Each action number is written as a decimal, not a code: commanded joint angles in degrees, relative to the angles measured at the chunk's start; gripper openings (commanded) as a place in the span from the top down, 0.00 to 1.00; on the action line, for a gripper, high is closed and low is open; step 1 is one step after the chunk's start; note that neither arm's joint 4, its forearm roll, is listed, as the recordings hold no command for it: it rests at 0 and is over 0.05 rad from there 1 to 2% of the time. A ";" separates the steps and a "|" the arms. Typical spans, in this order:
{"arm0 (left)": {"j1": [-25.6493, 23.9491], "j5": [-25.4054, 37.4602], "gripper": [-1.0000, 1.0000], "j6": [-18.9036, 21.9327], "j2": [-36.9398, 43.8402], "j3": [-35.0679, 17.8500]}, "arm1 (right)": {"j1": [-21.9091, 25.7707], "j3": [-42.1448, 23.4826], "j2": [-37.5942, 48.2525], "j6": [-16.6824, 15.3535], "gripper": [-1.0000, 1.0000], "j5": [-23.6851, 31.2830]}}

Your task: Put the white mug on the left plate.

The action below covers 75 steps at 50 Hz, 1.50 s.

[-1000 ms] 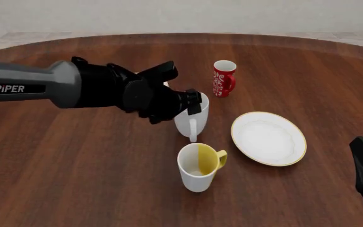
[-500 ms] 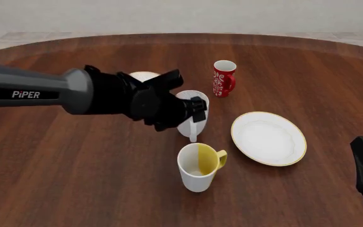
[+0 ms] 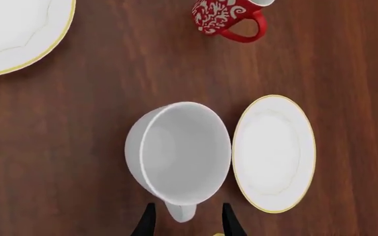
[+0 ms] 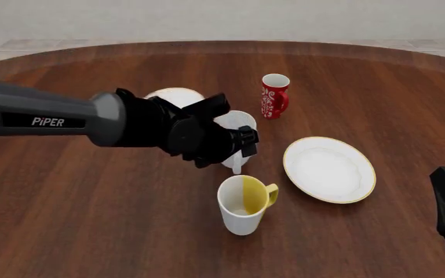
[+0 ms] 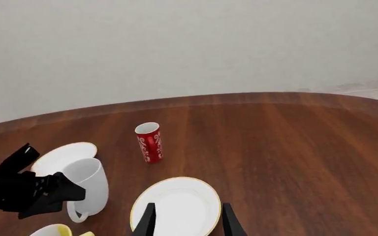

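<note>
The white mug [image 4: 235, 123] stands upright in the middle of the table, its handle toward the near side. In the left wrist view my left gripper [image 3: 187, 223] is open, with the handle of the white mug [image 3: 179, 152] between its fingertips [image 3: 149, 221]. No contact shows. From the front, my left gripper [image 4: 243, 145] covers the mug's near side. The left plate [image 4: 172, 95] lies just behind and to the left of the mug, partly hidden by the arm, and it shows beside the mug as the left plate [image 3: 274, 152]. My right gripper [image 5: 187, 221] is open and empty at the near right.
A red patterned mug [image 4: 275, 95] stands behind and to the right of the white mug. A larger gold-rimmed plate [image 4: 329, 169] lies to the right. A white mug with yellow inside [image 4: 244, 204] stands just in front of the white mug.
My left arm has lowered and shifted toward the near side, bringing its fingers around the white mug's handle. More of the left plate shows behind it. The right arm has not moved.
</note>
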 commanded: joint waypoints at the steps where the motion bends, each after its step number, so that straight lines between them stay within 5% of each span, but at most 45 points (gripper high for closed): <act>1: -0.22 -0.44 0.00 -0.26 0.76 0.06 | -0.07 0.00 0.02 0.10 0.00 -0.02; 38: -1.53 -1.19 0.00 -0.92 2.78 -0.33 | -0.12 0.00 -0.16 0.12 0.00 0.22; 39: -1.54 -1.07 1.00 -0.82 2.81 -0.49 | -0.10 0.00 -0.24 0.11 0.00 0.31; 75: 1.83 1.82 1.00 7.64 0.49 -2.13 | -0.25 0.00 -0.26 0.43 0.00 0.16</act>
